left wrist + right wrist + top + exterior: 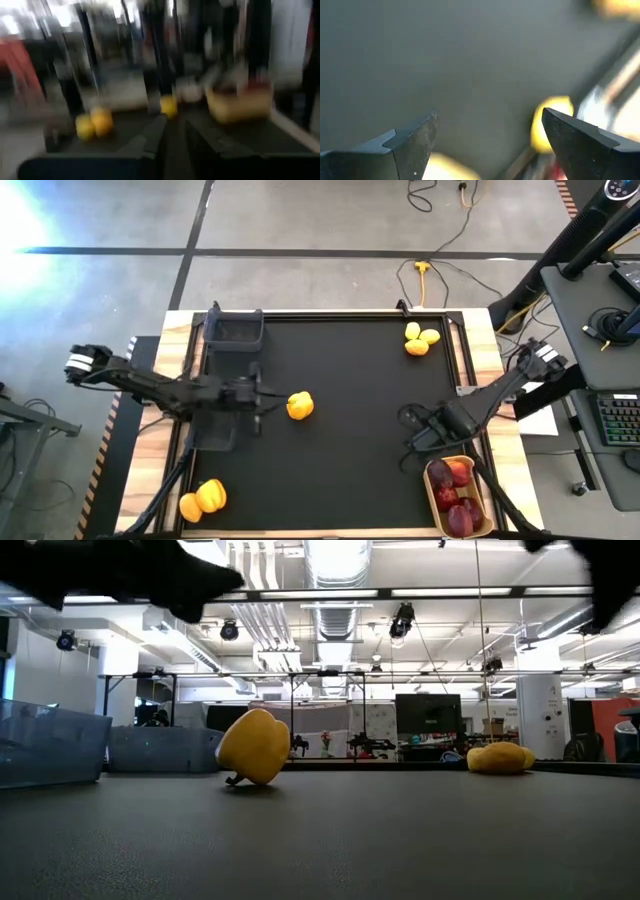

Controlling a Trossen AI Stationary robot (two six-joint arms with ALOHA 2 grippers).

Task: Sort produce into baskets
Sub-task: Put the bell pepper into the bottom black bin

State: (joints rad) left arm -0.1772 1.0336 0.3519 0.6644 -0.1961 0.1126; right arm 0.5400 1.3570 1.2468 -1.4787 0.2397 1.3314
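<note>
A yellow pepper (299,406) lies on its side on the black mat mid-table, and it also shows in the low view (255,745). My left gripper (270,392) hovers just left of it, pointing at it, fingers slightly apart and empty (175,125). My right gripper (410,430) is open and empty (490,117) above the mat, just left of the tan tray (478,480), which holds several dark red fruits (455,495). Three lemons (420,340) lie at the far right. Two yellow peppers (203,498) lie at the near left. One dark bin (233,330) stands far left, another (212,430) under my left arm.
Raised rails run along the mat's left and right sides (465,355). The mat's middle (350,450) is bare but for the yellow pepper between the two grippers. A desk with a keyboard (615,420) stands beyond the table's right edge.
</note>
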